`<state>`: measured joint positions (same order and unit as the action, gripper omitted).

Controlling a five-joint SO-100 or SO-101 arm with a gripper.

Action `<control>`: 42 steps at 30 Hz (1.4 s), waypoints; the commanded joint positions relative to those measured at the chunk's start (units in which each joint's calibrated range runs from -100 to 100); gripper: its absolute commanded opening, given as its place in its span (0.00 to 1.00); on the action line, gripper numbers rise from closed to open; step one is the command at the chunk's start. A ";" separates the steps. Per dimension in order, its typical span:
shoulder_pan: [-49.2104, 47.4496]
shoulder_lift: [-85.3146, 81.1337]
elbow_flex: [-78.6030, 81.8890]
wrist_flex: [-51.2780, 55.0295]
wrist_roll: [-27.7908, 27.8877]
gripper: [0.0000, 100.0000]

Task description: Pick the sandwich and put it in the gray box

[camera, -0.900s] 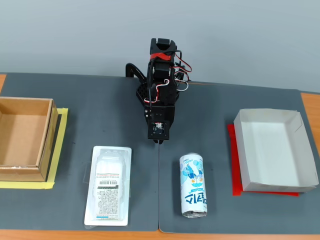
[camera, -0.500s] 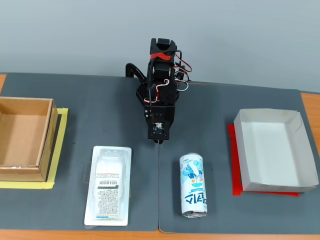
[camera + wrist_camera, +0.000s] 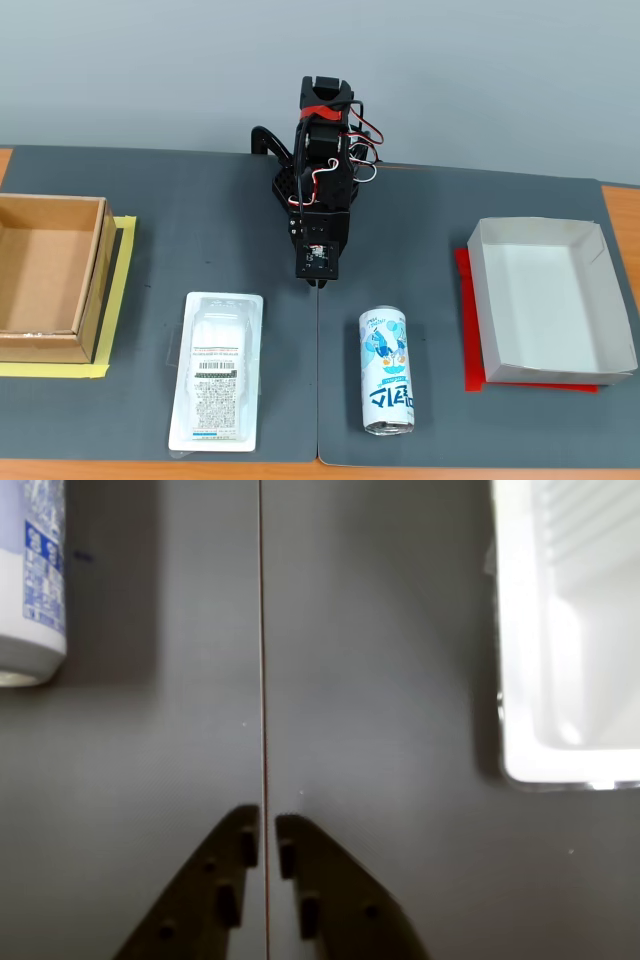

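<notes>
Nothing is in hand yet: the gripper (image 3: 266,842) hangs over the bare mat, its jaws nearly closed and empty. In the fixed view the sandwich (image 3: 217,371) lies flat, left of the drink can (image 3: 387,371), with the gray box (image 3: 551,299) far right. Reaching seems the step in hand; next the jaws must open and swing toward the package, probably its edge.

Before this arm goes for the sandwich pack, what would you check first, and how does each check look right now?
1. Flat clear-and-white plastic sandwich package lies alone on the dark mat: ok.
2. Black claw empty: ok.
3. Claw wide enough to take the package: not ok, jaws nearly together.
4. Shallow pale gray cardboard tray empty: ok.
5. White-and-blue drink can lies between package and tray: cannot tell whether it will obstruct.
</notes>
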<state>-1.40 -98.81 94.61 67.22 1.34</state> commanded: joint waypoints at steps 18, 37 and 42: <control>-0.20 -0.51 -0.31 0.15 -0.01 0.02; -0.20 7.29 -7.64 -0.55 0.35 0.02; -0.20 18.14 -16.86 -0.72 0.30 0.02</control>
<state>-1.40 -86.66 84.46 67.22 1.34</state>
